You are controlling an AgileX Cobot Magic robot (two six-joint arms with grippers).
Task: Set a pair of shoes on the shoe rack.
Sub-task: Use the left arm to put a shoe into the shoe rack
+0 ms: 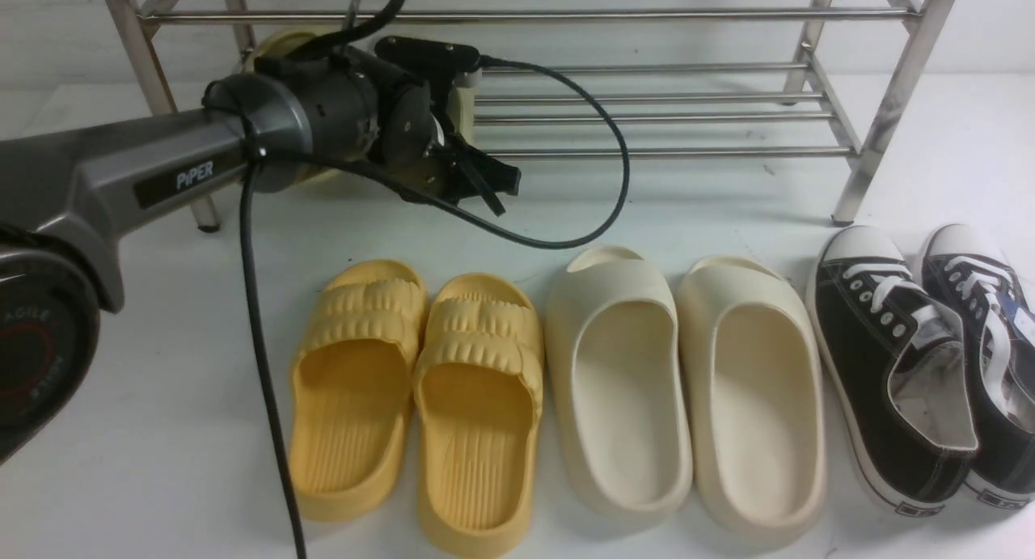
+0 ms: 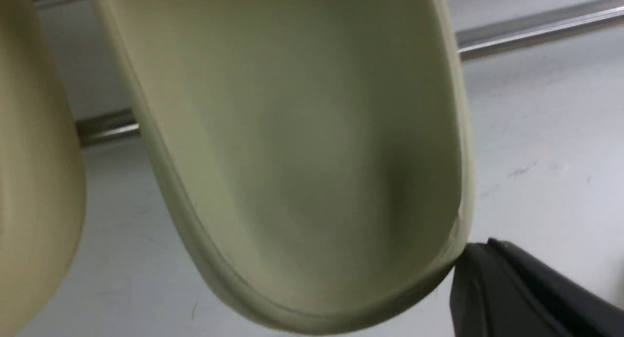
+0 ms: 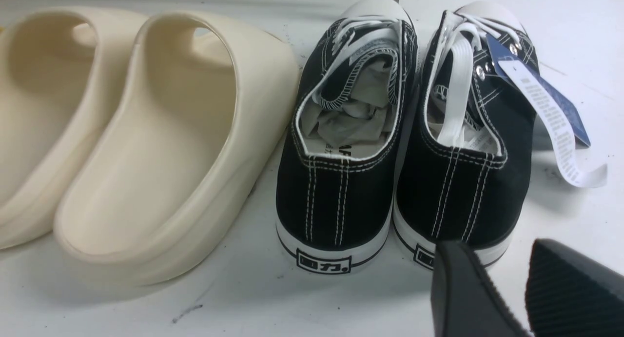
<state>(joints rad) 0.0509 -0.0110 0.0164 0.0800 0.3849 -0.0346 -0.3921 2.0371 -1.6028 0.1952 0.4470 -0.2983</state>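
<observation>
We have the left gripper (image 1: 485, 188) at the shoe rack (image 1: 663, 114), its jaws shut tight with nothing seen between them; the olive slippers (image 2: 302, 171) sit just beyond it on the lower shelf rods, mostly hidden behind the wrist in the front view. Placement looks done, only pulling the arm clear left. Right gripper (image 3: 507, 288) hangs above the bench by the black sneakers (image 3: 399, 147), jaws slightly apart, holding nothing. Yellow slides (image 1: 412, 397) and cream slides (image 1: 687, 389) sit untouched.

Yellow ribbed slides (image 1: 416, 401): pair side by side, lower centre-left of front view, toes toward top. Cream slides (image 1: 687, 389): just to their right, touching each other. Black canvas sneakers (image 1: 930, 365): far right, white laces; paper tag (image 3: 546, 108) on one.
</observation>
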